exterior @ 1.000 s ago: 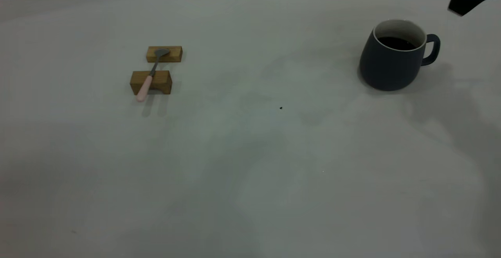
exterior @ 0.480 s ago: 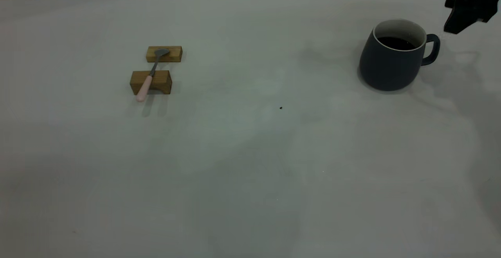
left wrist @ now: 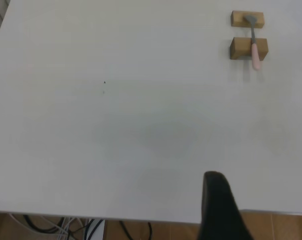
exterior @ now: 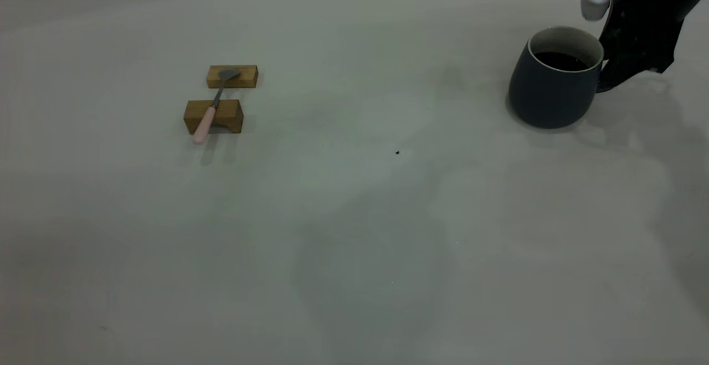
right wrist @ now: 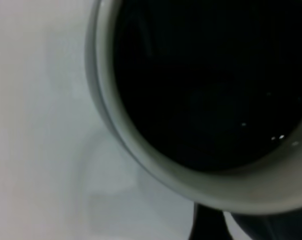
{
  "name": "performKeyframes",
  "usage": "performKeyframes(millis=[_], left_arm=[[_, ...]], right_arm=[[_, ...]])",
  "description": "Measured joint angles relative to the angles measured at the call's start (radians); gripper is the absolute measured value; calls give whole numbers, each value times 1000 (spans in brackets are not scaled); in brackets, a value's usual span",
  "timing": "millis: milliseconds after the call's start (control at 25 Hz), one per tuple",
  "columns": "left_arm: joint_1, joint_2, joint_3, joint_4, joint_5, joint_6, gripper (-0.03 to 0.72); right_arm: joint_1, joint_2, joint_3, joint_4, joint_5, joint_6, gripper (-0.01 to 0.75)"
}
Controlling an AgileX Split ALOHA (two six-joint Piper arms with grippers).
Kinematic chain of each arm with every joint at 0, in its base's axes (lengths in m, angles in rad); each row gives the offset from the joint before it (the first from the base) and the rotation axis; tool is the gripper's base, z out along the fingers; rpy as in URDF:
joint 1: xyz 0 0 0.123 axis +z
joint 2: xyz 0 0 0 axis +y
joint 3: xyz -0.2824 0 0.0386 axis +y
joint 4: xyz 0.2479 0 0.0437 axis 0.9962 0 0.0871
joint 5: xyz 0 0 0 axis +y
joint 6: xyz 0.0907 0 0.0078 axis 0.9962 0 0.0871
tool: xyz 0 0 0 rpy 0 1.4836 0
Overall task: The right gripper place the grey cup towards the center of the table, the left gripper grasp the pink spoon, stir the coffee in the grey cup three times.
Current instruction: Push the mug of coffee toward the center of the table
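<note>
**Reaching for the cup handle**

Closing in on the grey cup [exterior: 554, 85] near the surface's [exterior: 354, 215] far right corner, the right tool [exterior: 623, 71] sits at the handle; it is open. Next it must grip and carry the cup centreward. The right wrist view shows the coffee [right wrist: 211, 85] close up; the left wrist view shows the pink spoon [left wrist: 254, 50] untouched on wooden blocks [left wrist: 239, 47].
</note>
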Motion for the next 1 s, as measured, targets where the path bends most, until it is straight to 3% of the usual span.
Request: performKeyframes(millis=[440, 1000], left_arm=[[0, 0, 0, -2, 0, 0, 500], [0, 0, 0, -2, 0, 0, 500]], right_arm=[[95, 15, 0, 148, -21, -100, 549], [338, 57, 0, 268, -116, -104, 549]])
